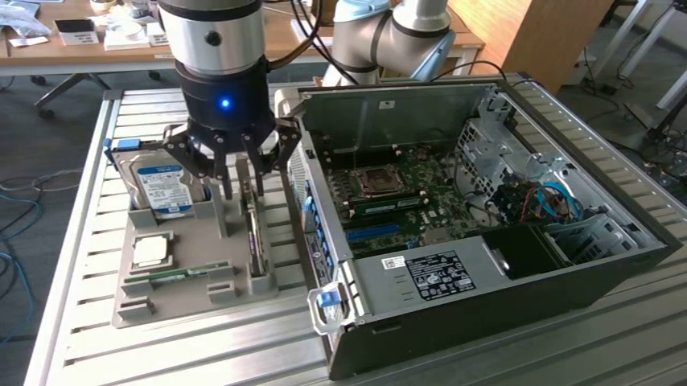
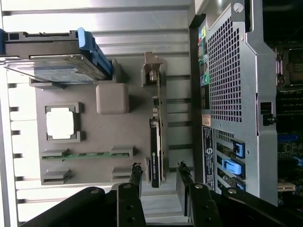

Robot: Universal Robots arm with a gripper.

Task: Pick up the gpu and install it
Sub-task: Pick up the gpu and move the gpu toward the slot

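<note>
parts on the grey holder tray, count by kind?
Silver hard drive with blue-white label: 1
Square silver processor chip: 1
Narrow green memory stick: 1
Green-and-black gpu card standing on edge: 1
Total: 4

Narrow gaps flank the upright gpu (image 2: 155, 146): the computer case (image 2: 227, 94) crowds one side, seemingly a grey post (image 2: 112, 98) the other.

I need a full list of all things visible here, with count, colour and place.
gpu: one, green and black, on edge in the tray
hard drive: one, silver, upright in the tray
processor chip: one, silver, flat in the tray
memory stick: one, green, on edge in the tray
tray: one, grey, on the table
computer case: one, black, open, beside the tray
table: one, silver, slatted
arm: one, silver and black, above the tray
fingers: two, black, open, near the gpu
</note>
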